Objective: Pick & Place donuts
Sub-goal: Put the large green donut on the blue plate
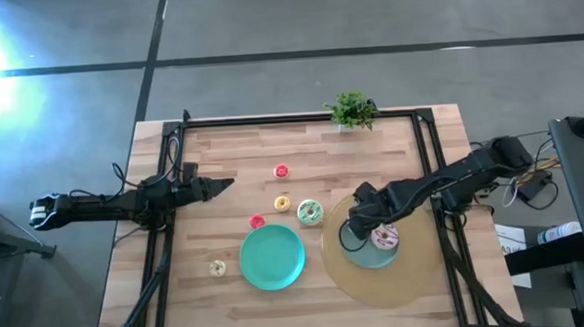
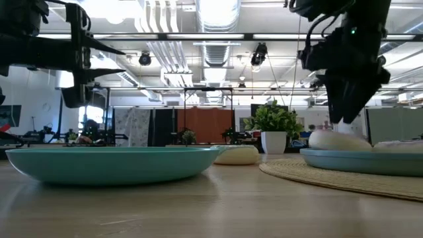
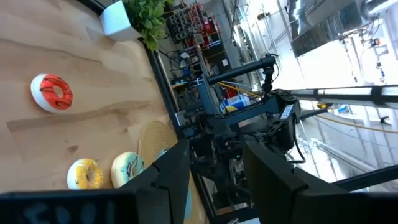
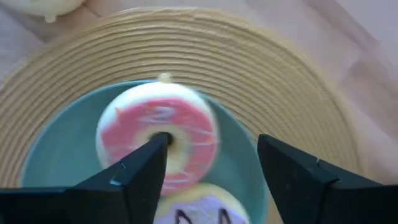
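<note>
My right gripper is open, pointing down over the small teal plate on the woven mat. A pink-frosted donut lies on that plate, with a white-frosted donut beside it. One finger stands in front of the pink donut's hole, the other stands off its side. On the bare wood lie two red donuts, a yellow donut, a green-white donut and a cream donut. My left gripper waits open above the table's left side. My right gripper has just let go of the pink donut and is moving up away from it. One fingertip shows over the donut's hole; whether it touches the donut, I cannot tell. The donut lies on the small teal plate.
A larger teal plate sits near the table's front, left of the mat. A potted plant stands at the far edge. A black frame rail runs around the tabletop. Bare wood lies between the left gripper and the loose donuts.
</note>
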